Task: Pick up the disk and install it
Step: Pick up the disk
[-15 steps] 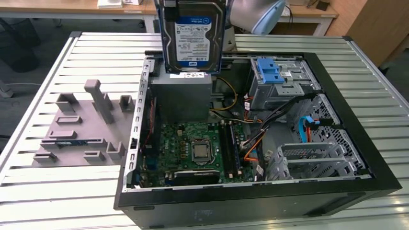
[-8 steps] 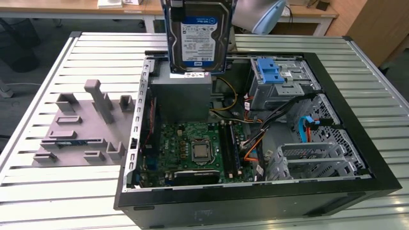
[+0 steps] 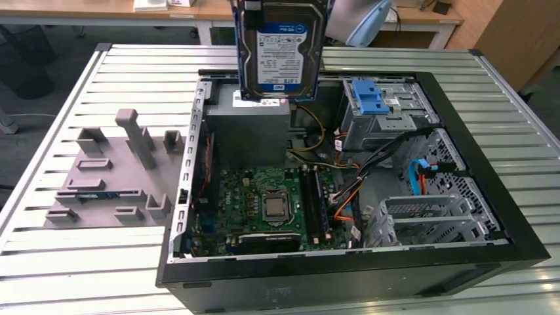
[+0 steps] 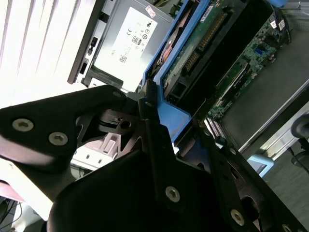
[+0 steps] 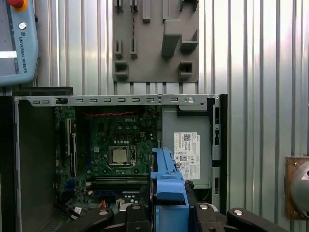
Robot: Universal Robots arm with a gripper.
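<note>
We find the gripper clamped on the blue carrier frame of the disk; the disk hangs upright, label towards the exterior view, above the grey power-supply box of the open computer case; the case rests on the slatted tabletop.

Between matt black fingers, silver metal disk with glossy paper label, smooth blue plastic frame; beneath, ribbed bare-metal bench.
</note>
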